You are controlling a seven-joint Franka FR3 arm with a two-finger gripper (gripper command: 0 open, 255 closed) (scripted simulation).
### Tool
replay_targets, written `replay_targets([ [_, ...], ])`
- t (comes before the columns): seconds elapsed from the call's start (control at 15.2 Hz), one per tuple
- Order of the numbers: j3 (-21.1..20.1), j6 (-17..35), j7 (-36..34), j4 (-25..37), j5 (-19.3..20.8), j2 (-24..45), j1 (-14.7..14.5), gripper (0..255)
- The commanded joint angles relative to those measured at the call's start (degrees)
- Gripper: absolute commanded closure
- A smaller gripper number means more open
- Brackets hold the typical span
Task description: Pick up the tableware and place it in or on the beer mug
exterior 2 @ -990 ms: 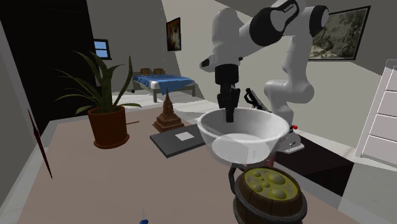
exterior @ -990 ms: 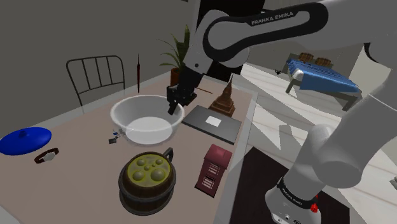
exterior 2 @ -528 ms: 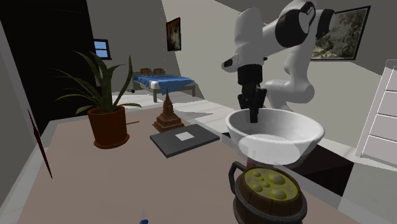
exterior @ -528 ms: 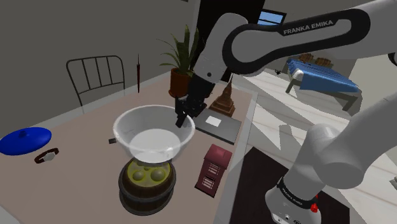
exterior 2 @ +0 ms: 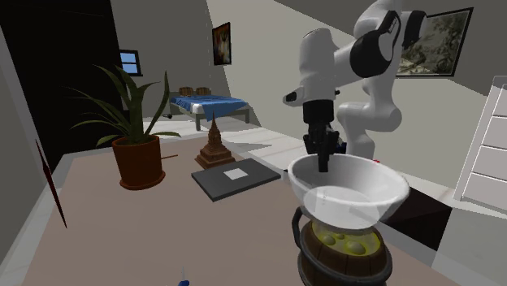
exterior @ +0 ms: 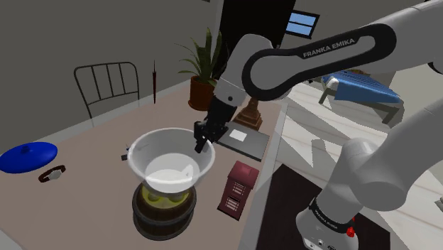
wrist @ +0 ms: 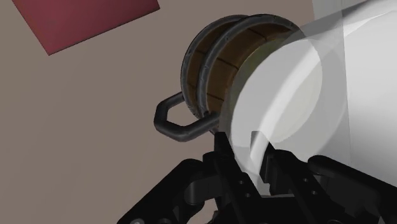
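Note:
A white bowl [exterior: 170,158] hangs just above the wooden barrel-shaped beer mug [exterior: 163,211], covering most of its yellow-green foamy top. My gripper [exterior: 201,137] is shut on the bowl's rim on the side toward the grey slab. In the second exterior view the bowl [exterior 2: 349,188] sits over the mug [exterior 2: 341,253], with the gripper [exterior 2: 323,162] pinching its far rim. In the wrist view the fingers [wrist: 224,150] clasp the white rim [wrist: 299,102], and the mug [wrist: 216,70] with its dark handle lies beyond.
A dark red box [exterior: 238,187] stands beside the mug. A grey slab [exterior: 240,138], a brown pagoda figure [exterior: 250,112] and a potted plant [exterior: 201,71] lie farther back. A blue lid [exterior: 27,155] and a wristwatch [exterior: 51,174] sit at the shoulder view's left.
The gripper has carried the bowl from the table's middle toward the near edge and lowered it over the beer mug.

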State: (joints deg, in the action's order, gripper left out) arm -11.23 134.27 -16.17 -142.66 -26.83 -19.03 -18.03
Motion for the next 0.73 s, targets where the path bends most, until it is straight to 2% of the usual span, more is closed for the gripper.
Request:
replay_targets([
  [0.0,-0.09,1.75,0.68,-0.99,-0.6,0.69,-0.22,255],
  [0.33,-0.26,5.87,2.43,-2.86,-2.1,3.09,-0.76,255],
  [0.66,-0.27,6.21,2.59,-3.0,-2.24,3.3,-0.81,255],
])
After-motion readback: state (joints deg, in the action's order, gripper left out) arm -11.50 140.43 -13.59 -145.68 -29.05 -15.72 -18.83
